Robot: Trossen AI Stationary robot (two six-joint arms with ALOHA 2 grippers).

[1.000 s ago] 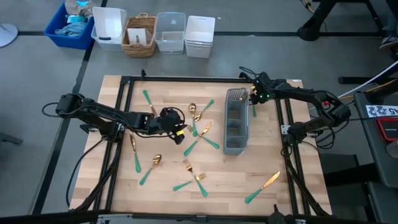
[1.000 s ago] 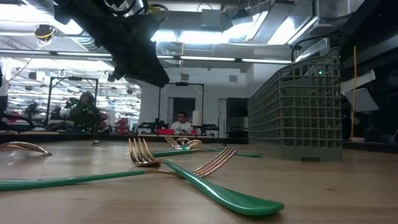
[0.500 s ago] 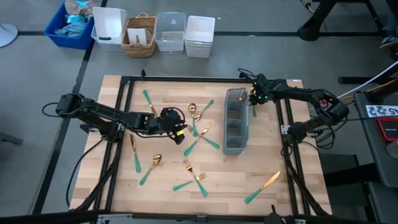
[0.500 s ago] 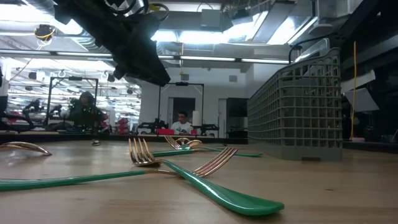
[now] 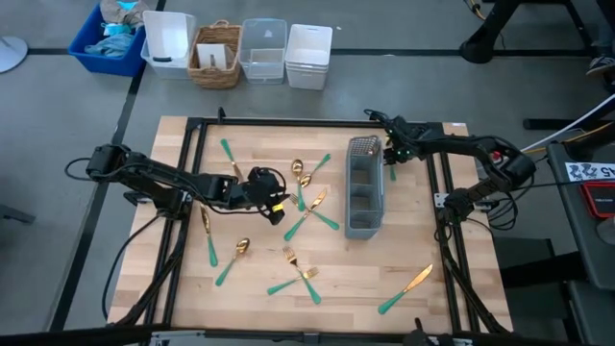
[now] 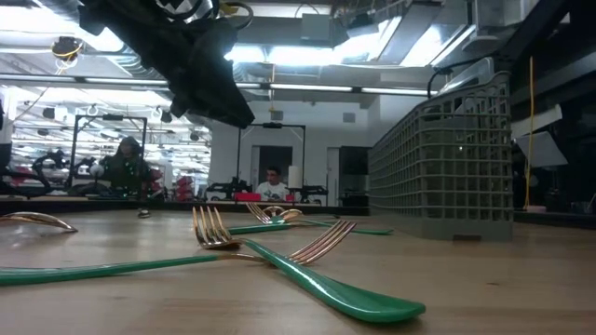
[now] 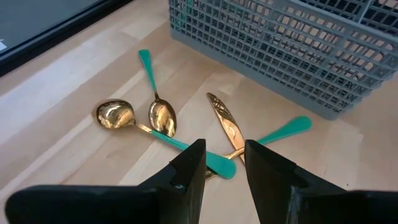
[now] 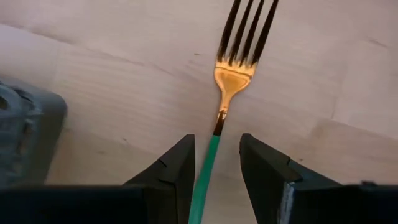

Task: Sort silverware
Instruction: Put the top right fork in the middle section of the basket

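Note:
Gold-headed, teal-handled silverware lies scattered on the wooden table: three spoons (image 7: 134,116), a knife (image 7: 225,121), crossed forks (image 5: 300,274), a knife (image 5: 408,286) near the front. The grey mesh caddy (image 5: 363,187) stands right of centre. My left gripper (image 7: 222,167) hovers open above the spoons and knife, left of the caddy. My right gripper (image 8: 216,167) points steeply down at the caddy's far right corner, open, with one finger on each side of the teal handle (image 8: 204,168) of a fork (image 8: 239,53) that lies flat on the table. I see no contact.
Beyond the table's far edge stand a blue bin (image 5: 110,38), white tubs (image 5: 307,56), a basket (image 5: 216,53) and a clear tub (image 5: 262,50). Black frame rails (image 5: 288,122) run along the table. In the low view, people (image 6: 272,183) sit in the room behind.
My right gripper has eased down, closer to the fork beside the caddy, tipping slightly. Its fingers have kept the same gap. The silverware and the caddy lie as before.

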